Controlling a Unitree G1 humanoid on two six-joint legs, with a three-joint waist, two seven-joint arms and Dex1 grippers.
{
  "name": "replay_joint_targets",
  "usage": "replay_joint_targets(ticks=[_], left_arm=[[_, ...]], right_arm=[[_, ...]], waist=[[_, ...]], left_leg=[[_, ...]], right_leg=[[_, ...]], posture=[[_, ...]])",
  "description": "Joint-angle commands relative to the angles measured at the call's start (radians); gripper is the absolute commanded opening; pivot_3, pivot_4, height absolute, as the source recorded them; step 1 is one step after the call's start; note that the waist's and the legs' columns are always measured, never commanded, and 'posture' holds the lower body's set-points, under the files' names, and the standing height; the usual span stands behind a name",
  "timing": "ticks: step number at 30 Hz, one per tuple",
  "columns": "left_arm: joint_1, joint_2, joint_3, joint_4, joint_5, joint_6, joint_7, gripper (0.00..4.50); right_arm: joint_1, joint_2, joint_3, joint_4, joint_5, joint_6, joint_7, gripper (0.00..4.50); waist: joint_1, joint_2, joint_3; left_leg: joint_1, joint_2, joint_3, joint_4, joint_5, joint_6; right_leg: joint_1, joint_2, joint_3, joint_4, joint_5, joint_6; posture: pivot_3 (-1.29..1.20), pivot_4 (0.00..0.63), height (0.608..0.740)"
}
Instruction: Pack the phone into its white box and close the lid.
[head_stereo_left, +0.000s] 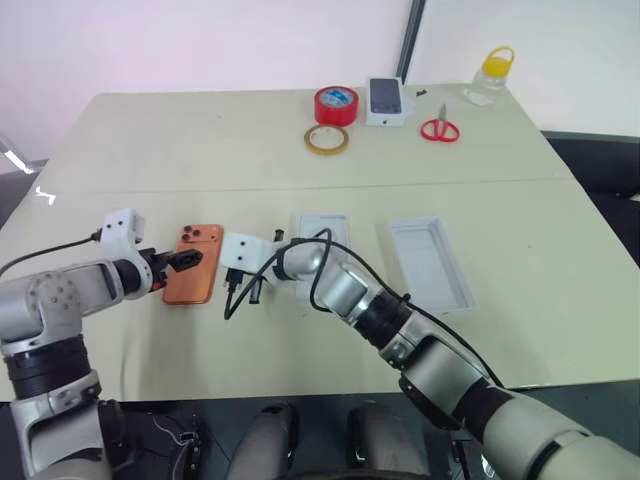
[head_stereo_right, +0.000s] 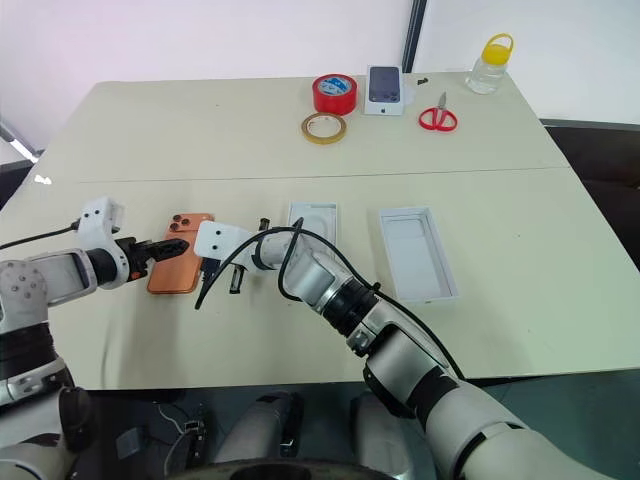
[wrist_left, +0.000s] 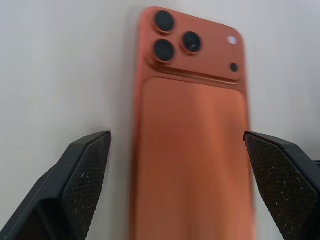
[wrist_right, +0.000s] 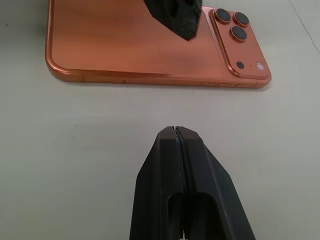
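L claw (wrist_left: 177, 165) open over phone (wrist_left: 192, 150) (R claw (wrist_right: 178, 145) pressed closed nearby).

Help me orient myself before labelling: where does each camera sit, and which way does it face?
Left and right eye views: on the head, looking down over the table; both arms show.
Left wrist view: on the left arm, looking along the open left hand at the phone.
Right wrist view: behind the shut right hand, facing the phone's long edge.
All share the phone.

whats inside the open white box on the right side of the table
The white box shows only its bare greyish floor inside. The phone lies on the table, between the open left gripper's fingers.
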Motion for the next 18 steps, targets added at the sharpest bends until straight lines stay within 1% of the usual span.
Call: replay_joint_targets(ticks=[1, 6, 10, 18], left_arm=[[0.008, -0.074, -0.002, 0.001, -0.055, 0.115, -0.035, 4.45], [0.038, -0.117, -0.029, -0.061, -0.106, 0.129, -0.042, 4.45], [0.047, -0.152, -0.006, -0.061, -0.14, 0.129, -0.017, 4.45], [0.033, -0.16, 0.033, -0.04, -0.23, 0.129, 0.018, 4.45]], right_arm=[[-0.025, 0.024, -0.008, -0.001, -0.014, -0.034, -0.002, 0.0], [-0.012, 0.014, -0.015, -0.002, -0.024, -0.044, 0.003, 0.0], [0.002, -0.004, -0.024, -0.018, -0.033, -0.036, 0.006, 0.0], [0.031, -0.032, -0.036, -0.06, -0.041, -0.02, 0.012, 0.0]], waist=[[0.0, 0.0, 0.0], [0.001, 0.0, -0.001], [0.001, 0.002, -0.003], [0.007, 0.003, -0.004]], left_leg=[[0.0, 0.0, 0.0, 0.0, 0.0, 0.0], [0.0, 0.0, 0.0, 0.0, 0.0, 0.0], [0.001, 0.0, 0.0, 0.0, 0.0, 0.0], [0.002, -0.001, 0.0, 0.0, 0.0, 0.0]], right_leg=[[0.0, 0.0, 0.0, 0.0, 0.0, 0.0], [0.001, 0.0, 0.0, 0.0, 0.0, 0.0], [0.002, 0.0, 0.0, 0.0, 0.0, 0.0], [0.004, -0.001, 0.0, -0.001, 0.0, 0.0]], posture=[[0.0, 0.15, 0.74], [0.0, 0.15, 0.74], [0.0, 0.15, 0.74], [0.0, 0.15, 0.74]])
